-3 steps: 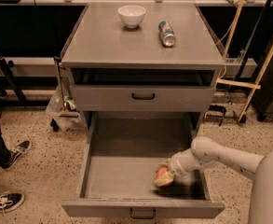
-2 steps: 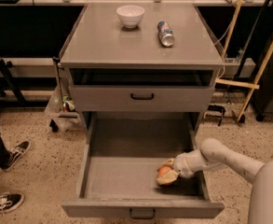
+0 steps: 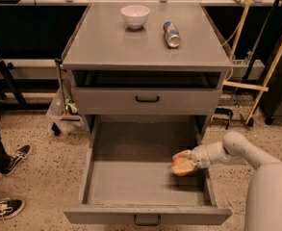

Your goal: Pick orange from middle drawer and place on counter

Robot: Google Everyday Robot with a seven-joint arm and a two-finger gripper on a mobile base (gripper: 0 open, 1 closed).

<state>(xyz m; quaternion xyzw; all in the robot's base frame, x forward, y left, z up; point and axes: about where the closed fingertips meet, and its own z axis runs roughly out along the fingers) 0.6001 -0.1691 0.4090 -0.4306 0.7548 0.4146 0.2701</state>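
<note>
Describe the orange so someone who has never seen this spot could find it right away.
Start at the grey cabinet and look down into its open lower drawer. Near the drawer's right wall, the gripper at the end of the white arm is closed around the orange. It is the only bright round fruit there; the bowl and can sit up on the counter.

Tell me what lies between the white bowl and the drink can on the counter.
Only bare counter between bowl and can, by the camera view. The gripper is below, in the middle drawer, closed on the orange.
</note>
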